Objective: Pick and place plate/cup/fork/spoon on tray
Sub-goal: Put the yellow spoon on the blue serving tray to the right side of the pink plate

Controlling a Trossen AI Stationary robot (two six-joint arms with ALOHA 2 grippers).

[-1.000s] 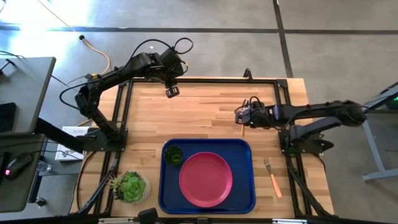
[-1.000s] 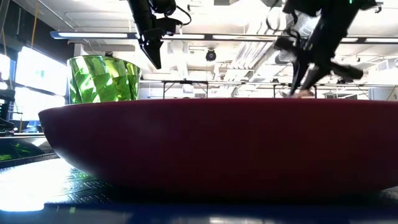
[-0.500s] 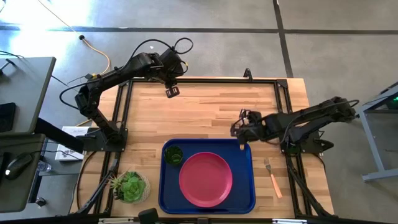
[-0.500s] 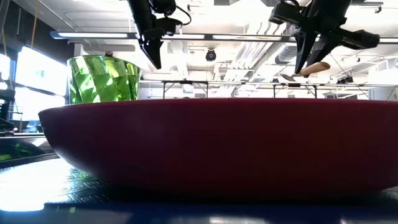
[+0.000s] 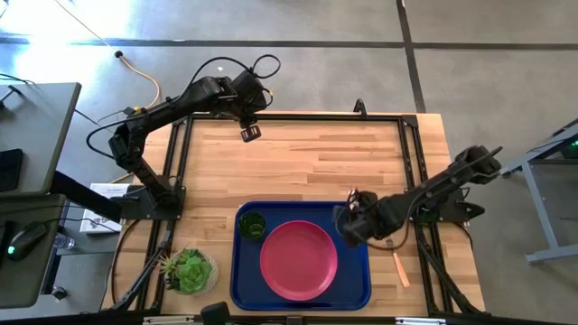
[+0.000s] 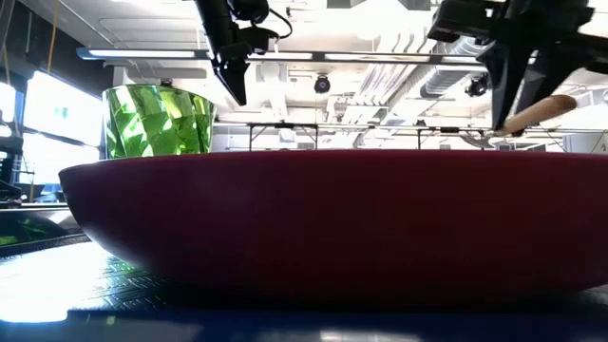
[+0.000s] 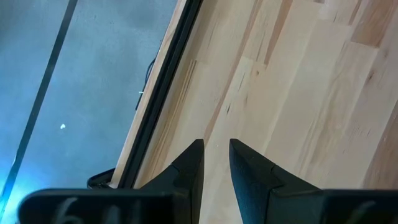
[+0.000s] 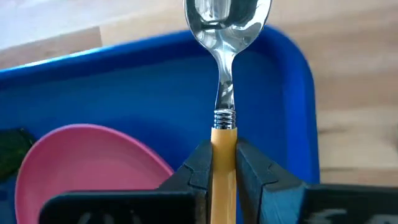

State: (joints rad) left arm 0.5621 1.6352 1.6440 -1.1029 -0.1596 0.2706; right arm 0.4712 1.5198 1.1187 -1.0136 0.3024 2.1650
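The blue tray lies at the table's near middle. On it are the pink plate and the dark-green cup. My right gripper hangs over the tray's right part, shut on the spoon. The spoon's silver bowl is above the tray's rim. The fork lies on the wood right of the tray. My left gripper waits above the table's far left with its fingers nearly together and empty. My right gripper pinches the spoon's orange handle between its two fingers, just behind the metal neck. In the low view the fingers point down from above. The spoon is lifted clear and tilted, with the handle's free end higher than the bowl.
A green succulent in a pot stands at the near left beside the tray. Black frame rails run along the table's edges. Bare wood lies between the tray and the far edge.
My right gripper has moved from above the table's right middle with the spoon. It has carried the spoon toward the near edge, over the tray's right part. The spoon is still lifted clear of the table.
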